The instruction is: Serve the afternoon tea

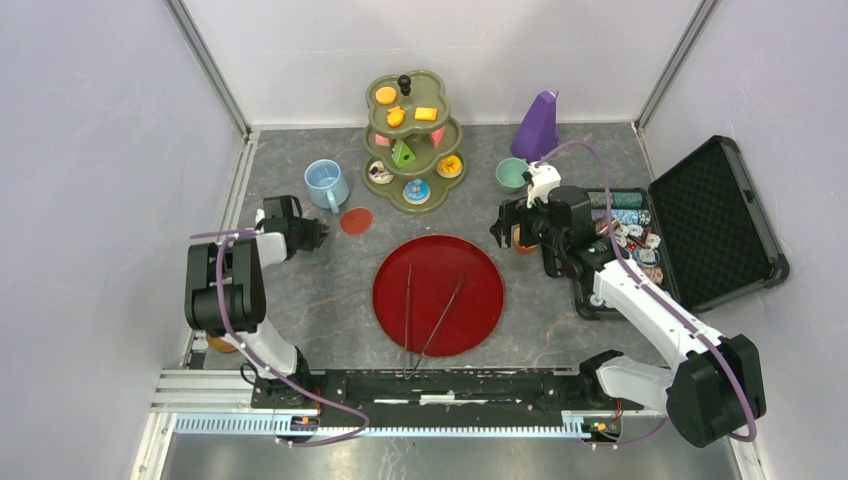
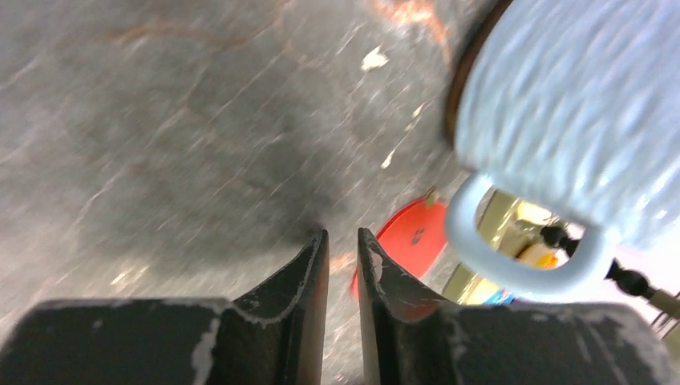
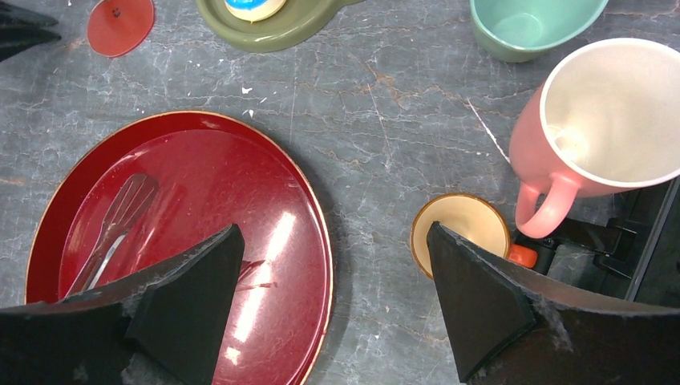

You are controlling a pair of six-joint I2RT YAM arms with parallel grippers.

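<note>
Left pincer [image 2: 343, 234], left of the red plate [image 1: 480, 290], nearly closed, empty (blue mug [image 2: 577, 104] alongside); right pincer [image 3: 333, 228] spread wide, empty

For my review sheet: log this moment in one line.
left gripper: nearly shut, empty, near blue mug | right gripper: open, by small orange cup | red tray: only tongs

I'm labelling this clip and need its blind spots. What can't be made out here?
Left wrist view: motion blur; blue mug cut by the top and right edges.
Top view: right arm covers the pink mug.
Top view: treats on the tiered stand too small to identify.
Right wrist view: green mug cut by the top edge.
</note>
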